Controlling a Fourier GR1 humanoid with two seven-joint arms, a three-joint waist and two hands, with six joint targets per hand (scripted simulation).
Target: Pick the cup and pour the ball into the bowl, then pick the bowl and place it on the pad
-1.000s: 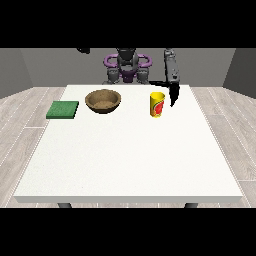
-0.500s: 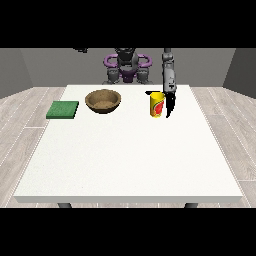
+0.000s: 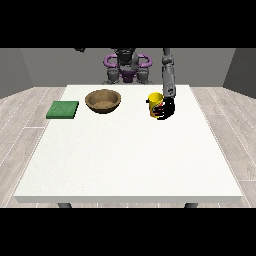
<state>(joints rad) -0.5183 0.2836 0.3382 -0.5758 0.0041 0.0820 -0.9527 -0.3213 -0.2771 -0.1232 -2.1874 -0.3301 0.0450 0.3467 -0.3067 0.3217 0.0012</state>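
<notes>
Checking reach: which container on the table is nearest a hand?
The yellow cup; the hand at the view's right is against it, while the brown bowl sits apart.

Single front view, across table (image 3: 125,165), facing robot (image 3: 127,65).

A bare test room: grey walls (image 3: 30,67), pale plank floor (image 3: 22,122), and one large white counter (image 3: 130,160) before a robot (image 3: 127,67).
</notes>
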